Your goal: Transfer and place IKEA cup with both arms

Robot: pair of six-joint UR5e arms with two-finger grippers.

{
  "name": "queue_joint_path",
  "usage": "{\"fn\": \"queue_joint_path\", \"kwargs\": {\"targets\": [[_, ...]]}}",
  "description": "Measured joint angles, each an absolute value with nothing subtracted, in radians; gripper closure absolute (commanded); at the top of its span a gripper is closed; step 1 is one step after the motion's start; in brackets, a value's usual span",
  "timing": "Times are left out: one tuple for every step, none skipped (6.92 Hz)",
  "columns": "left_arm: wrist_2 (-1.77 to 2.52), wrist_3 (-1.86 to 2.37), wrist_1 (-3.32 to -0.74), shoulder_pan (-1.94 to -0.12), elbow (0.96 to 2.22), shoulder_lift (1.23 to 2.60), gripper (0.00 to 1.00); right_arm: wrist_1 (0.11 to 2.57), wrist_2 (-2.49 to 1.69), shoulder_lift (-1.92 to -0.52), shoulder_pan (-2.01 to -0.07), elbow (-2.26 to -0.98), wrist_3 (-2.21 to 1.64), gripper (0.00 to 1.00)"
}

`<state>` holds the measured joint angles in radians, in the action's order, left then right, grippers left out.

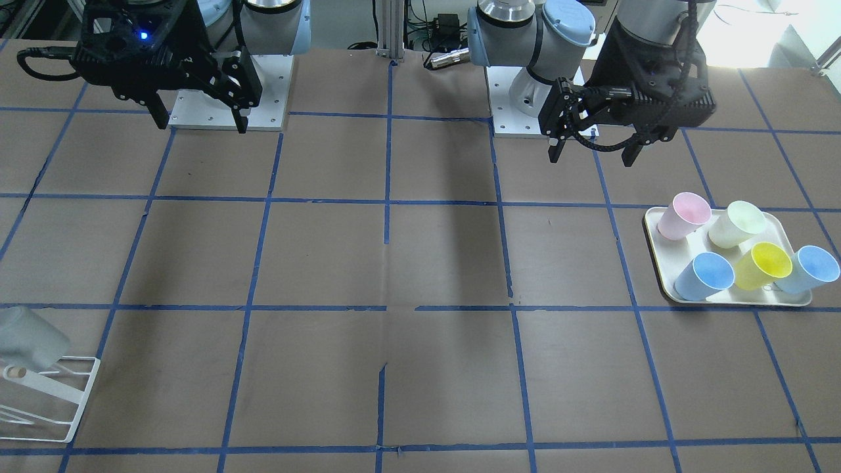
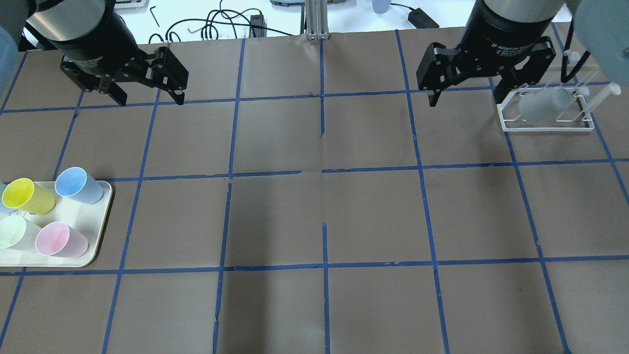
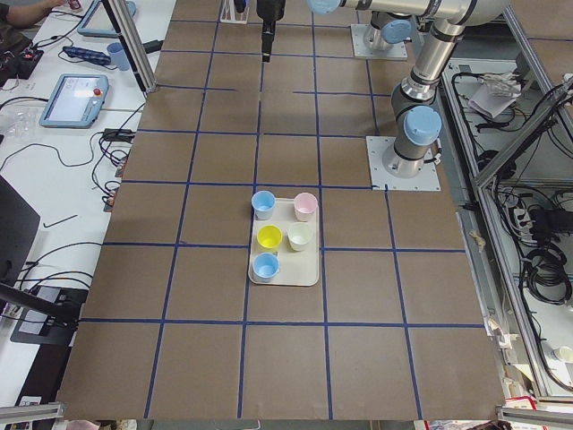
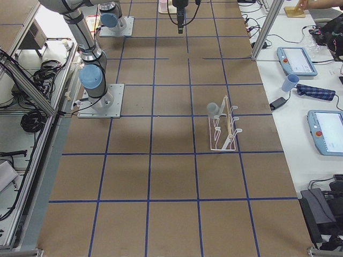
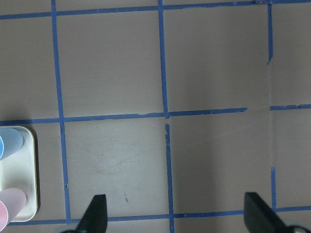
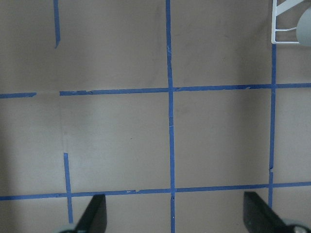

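Note:
The pale grey IKEA cup (image 2: pixel 540 104) lies tilted on a peg of a white wire rack (image 2: pixel 543 129) at the far right of the table. It also shows in the front-facing view (image 1: pixel 29 338) and the exterior right view (image 4: pixel 213 110). My right gripper (image 2: pixel 466 101) is open and empty, hovering above the table just left of the rack. Its fingertips (image 6: pixel 95 216) show over bare table, with the rack's corner (image 6: pixel 286 34) at the top right. My left gripper (image 2: pixel 150 101) is open and empty, high over the far left, beyond the tray. Its wrist view shows both fingertips (image 5: pixel 97 213) apart.
A cream tray (image 2: pixel 100 221) at the left edge holds a pink cup (image 2: pixel 61 240), a cream-green cup (image 2: pixel 14 232), a yellow cup (image 2: pixel 27 196) and two light blue cups (image 2: pixel 78 185). Blue tape lines grid the brown table. Cables lie beyond its far edge.

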<state>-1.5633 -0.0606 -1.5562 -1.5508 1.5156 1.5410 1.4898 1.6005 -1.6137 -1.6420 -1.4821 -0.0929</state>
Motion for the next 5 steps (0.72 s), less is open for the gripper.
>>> {"fn": "queue_joint_path", "kwargs": {"targets": [[-1.563, -0.06, -1.555, -1.551, 1.516, 1.541, 0.0, 1.491, 1.6, -1.614, -1.642, -1.482, -0.092, 0.0], [-1.562, -0.06, -1.554, -1.55, 1.517, 1.542, 0.0, 1.491, 1.6, -1.614, -1.641, -1.482, -0.092, 0.0], [-1.562, -0.061, -1.552, -1.55, 1.518, 1.542, 0.0, 1.491, 1.601, -1.613, -1.639, -1.482, -0.091, 0.0], [-1.561, -0.061, -1.551, -1.55, 1.518, 1.542, 0.0, 1.492, 1.601, -1.613, -1.635, -1.482, -0.09, 0.0], [-1.561, -0.061, -1.55, -1.55, 1.519, 1.542, 0.0, 1.494, 1.604, -1.613, -1.619, -1.482, -0.088, 0.0]]}}
